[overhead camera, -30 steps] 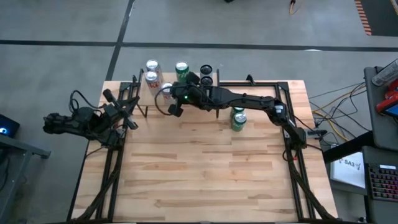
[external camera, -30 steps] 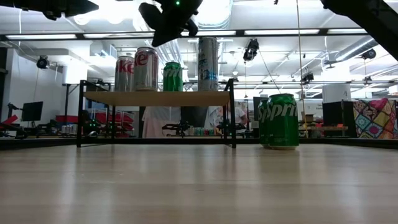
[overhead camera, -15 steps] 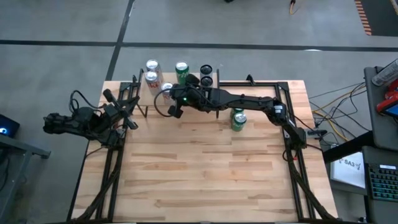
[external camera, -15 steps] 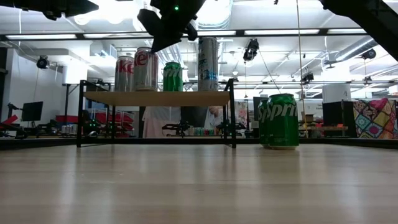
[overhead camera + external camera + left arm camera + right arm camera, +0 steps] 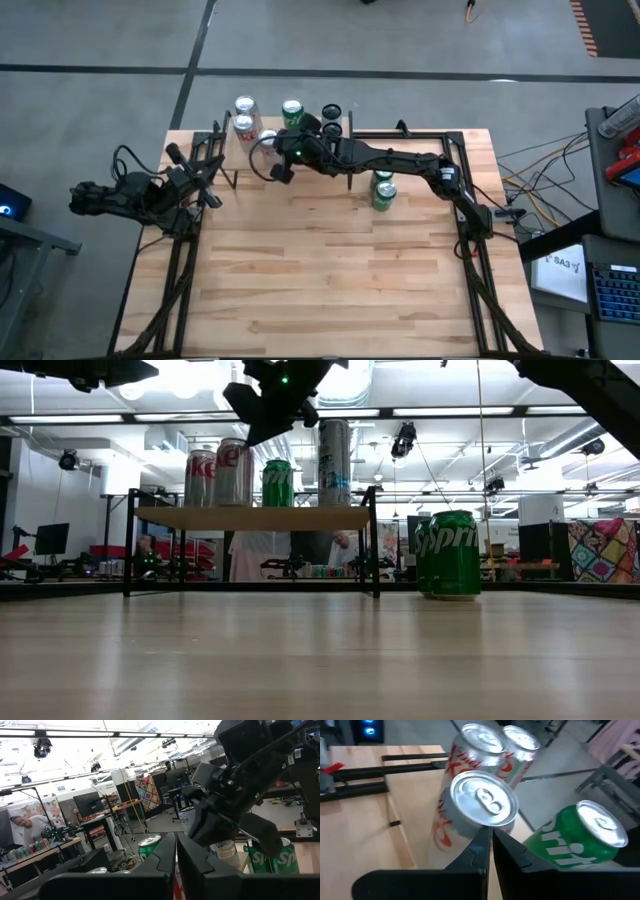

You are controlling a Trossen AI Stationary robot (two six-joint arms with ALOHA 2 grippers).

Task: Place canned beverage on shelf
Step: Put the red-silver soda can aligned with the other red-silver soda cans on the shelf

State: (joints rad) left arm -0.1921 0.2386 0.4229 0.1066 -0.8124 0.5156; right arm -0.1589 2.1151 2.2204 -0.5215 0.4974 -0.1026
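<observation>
Three Diet Coke cans, a green Sprite can (image 5: 278, 482) and a tall silver can (image 5: 335, 462) stand upright on the shelf (image 5: 250, 518) at the table's far left. My right gripper (image 5: 489, 845) reaches over the shelf, shut and holding nothing. Its tips sit just at the near side of the front Diet Coke can (image 5: 482, 800), up by its top (image 5: 235, 472). In the high view this gripper (image 5: 278, 168) partly hides that can. My left gripper (image 5: 176, 860) waits shut at the table's left edge (image 5: 205, 192). My right gripper's shut fingertips (image 5: 485, 837) stand right at the upper wall of the front Diet Coke can (image 5: 470, 827), slanting down from the table's right. I cannot tell whether they touch it. The can stands upright on the shelf.
Two green Sprite cans (image 5: 383, 190) stand on the tabletop to the right of the shelf, under the right arm; they show in the low view (image 5: 455, 553) too. The near half of the wooden table (image 5: 330, 290) is bare boards. Black frame rails run along both sides.
</observation>
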